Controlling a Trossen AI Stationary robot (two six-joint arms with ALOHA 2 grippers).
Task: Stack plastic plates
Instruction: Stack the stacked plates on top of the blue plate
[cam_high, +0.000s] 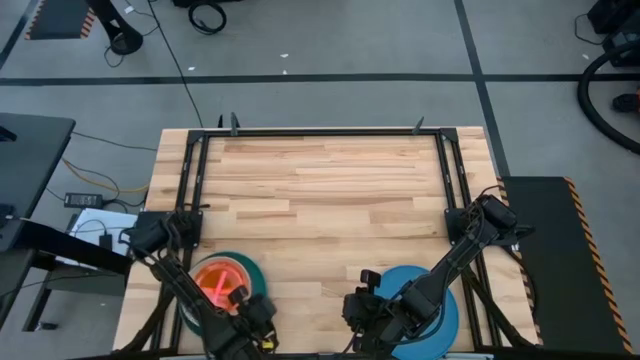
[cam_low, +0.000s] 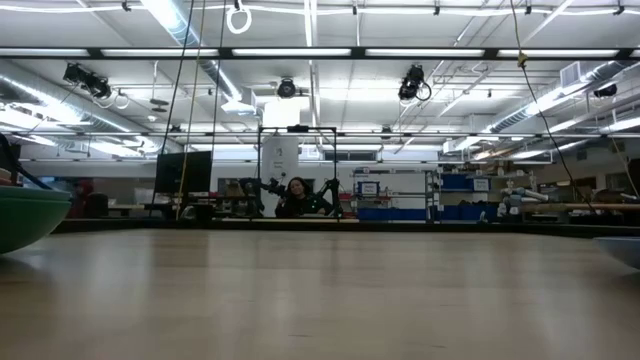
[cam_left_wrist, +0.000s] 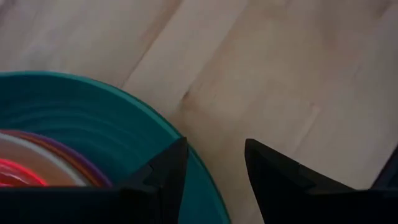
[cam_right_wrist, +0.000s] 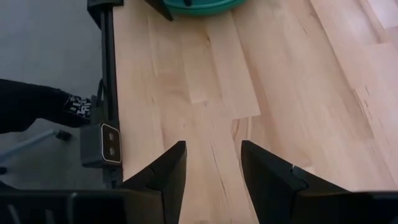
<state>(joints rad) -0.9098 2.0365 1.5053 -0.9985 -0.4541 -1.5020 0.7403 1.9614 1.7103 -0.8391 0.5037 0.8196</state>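
Plates: one stack on a teal plate (cam_high: 250, 275) at near left, topped by a pink plate (cam_high: 218, 277); blue plate (cam_high: 445, 312) at near right. Likely light, stiff, slippery; best taken by the rim. Left gripper (cam_left_wrist: 214, 171) parted, empty, straddling the teal rim. Right gripper (cam_right_wrist: 211, 168) parted, empty, over bare table (cam_high: 330, 190).

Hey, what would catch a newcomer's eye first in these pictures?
A bright stack of pink and orange plates on a teal plate sits at the table's near left, under the left end effector. Near right lies a lone blue plate, with the open right end effector beside it.
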